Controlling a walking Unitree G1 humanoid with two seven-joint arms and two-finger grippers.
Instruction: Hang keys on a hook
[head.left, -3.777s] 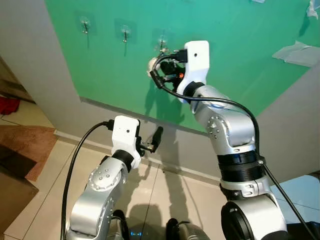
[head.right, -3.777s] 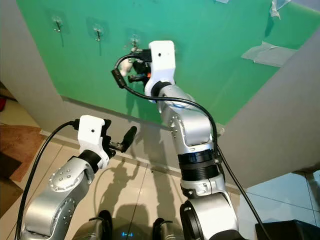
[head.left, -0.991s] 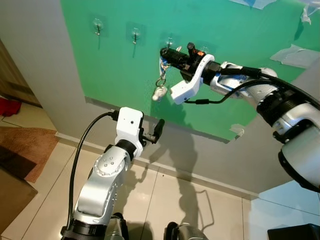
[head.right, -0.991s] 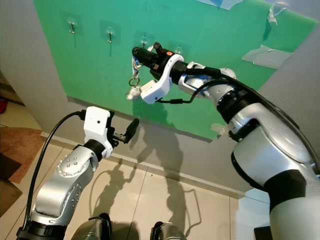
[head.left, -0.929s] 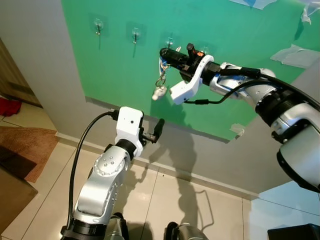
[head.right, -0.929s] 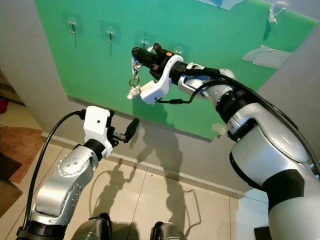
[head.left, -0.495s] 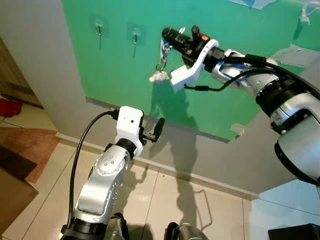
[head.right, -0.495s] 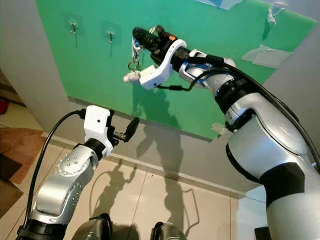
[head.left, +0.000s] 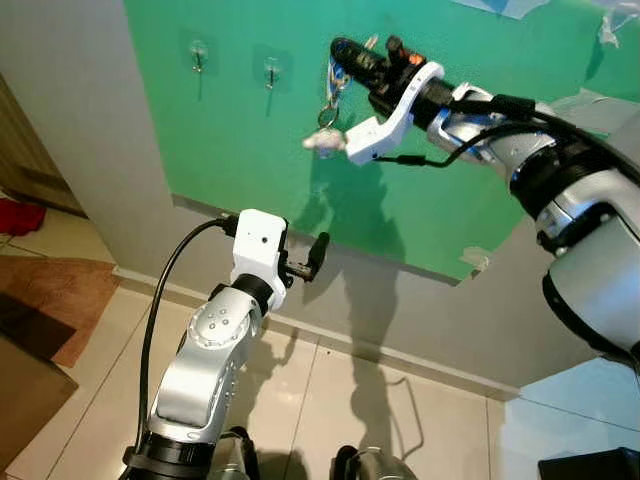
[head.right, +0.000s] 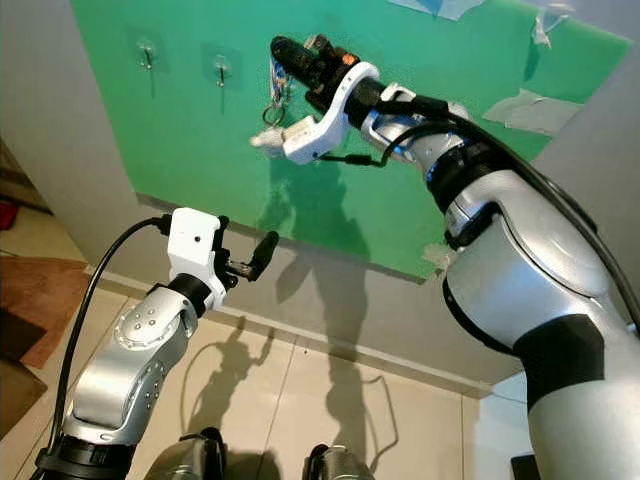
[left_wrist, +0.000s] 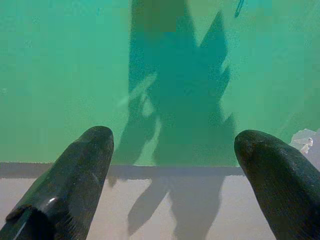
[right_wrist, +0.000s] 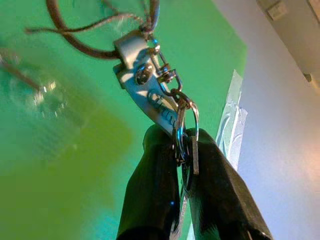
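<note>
1. From the head, the right arm reaches up and across to the green board (head.left: 250, 150) on the wall. The right gripper (head.left: 342, 50) is up high, close to the board, and the keys (head.left: 327, 105) hang down from its tip.

2. The keys have a blue strap at the top, a small ring below it and a pale charm (head.left: 321, 143) at the very bottom. The charm swings free in front of the board.

3. Two hooks (head.left: 199, 56) stick out of the board, further to the robot's left — both bare. I cannot tell if there is a hook just behind the gripper.

4. The right wrist view looks up close. There the two black fingers (right_wrist: 150, 190) are squeezed together on the metal ring (right_wrist: 185, 125) of the keys. A silver clip (right_wrist: 145, 85) and a brown cord go up from the ring. A blurry clear shape shows on the green behind them — it may be a hook, but I cannot tell.

5. The left gripper (head.left: 312, 258) is held lower down, in front of the grey wall under the board. In its wrist view its two fingers (left_wrist: 75, 180) are wide apart with nothing between them.
</note>
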